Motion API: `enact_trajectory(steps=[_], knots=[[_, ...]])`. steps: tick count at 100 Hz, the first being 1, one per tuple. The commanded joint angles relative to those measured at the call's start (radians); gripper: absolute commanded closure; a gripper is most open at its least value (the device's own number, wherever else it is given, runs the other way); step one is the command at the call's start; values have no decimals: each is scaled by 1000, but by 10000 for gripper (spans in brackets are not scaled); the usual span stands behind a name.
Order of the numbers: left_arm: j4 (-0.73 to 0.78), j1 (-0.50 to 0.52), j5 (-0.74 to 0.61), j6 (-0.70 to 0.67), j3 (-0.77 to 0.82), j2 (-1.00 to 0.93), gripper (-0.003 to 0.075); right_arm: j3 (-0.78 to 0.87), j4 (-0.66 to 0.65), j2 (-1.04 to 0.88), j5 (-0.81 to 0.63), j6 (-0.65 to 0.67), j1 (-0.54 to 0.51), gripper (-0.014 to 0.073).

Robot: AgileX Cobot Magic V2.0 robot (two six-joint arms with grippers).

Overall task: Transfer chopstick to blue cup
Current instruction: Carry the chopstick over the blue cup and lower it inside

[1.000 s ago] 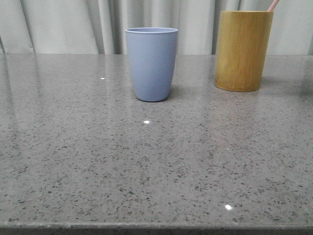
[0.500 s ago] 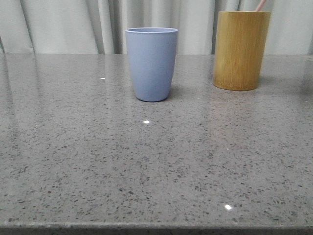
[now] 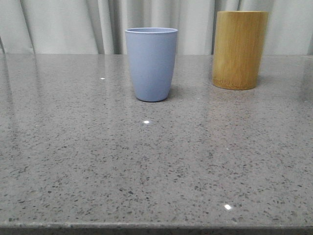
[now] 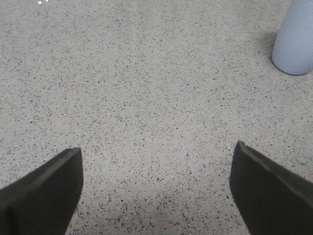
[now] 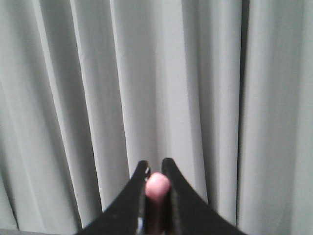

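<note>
The pale grey-blue cup (image 3: 151,63) stands upright on the grey stone table, left of a yellow-brown wooden cup (image 3: 240,50). In the right wrist view my right gripper (image 5: 157,169) is shut on the pink chopstick (image 5: 158,186), whose rounded end shows between the black fingers against the curtain. My left gripper (image 4: 156,152) hovers open over bare tabletop, nothing between its fingers, with the blue cup's base (image 4: 295,41) off to one side.
A pale pleated curtain (image 3: 63,24) hangs behind the table's far edge. The speckled grey tabletop (image 3: 146,166) stretches wide in front of both cups. The table's front edge (image 3: 156,227) runs along the bottom of the front view.
The pink chopstick tip that stuck out above the wooden cup has risen out of the front view. The wooden cup shifted slightly left.
</note>
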Motion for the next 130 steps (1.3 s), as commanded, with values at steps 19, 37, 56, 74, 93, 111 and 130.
enact_trajectory(steps=[19, 37, 56, 74, 93, 111, 130], knots=[[-14, 3, -71, -9, -26, -2, 131, -72, -5, -52, 84, 97, 76, 661], [-14, 3, -71, -9, -26, -2, 131, -72, -21, -5, 66, 97, 202, 661], [-14, 3, -71, -9, -26, -2, 131, -72, -35, 105, 29, 97, 278, 661], [-14, 3, -71, -9, -26, -2, 131, -72, -37, 204, -34, 97, 319, 661], [-14, 3, -71, -9, -26, -2, 131, -72, -36, 241, -27, 97, 336, 658], [-14, 3, -71, -9, -26, -2, 131, -72, -36, 242, 18, 97, 336, 461], [-14, 3, -71, -9, -26, -2, 131, -72, -36, 242, 28, 97, 336, 113]])
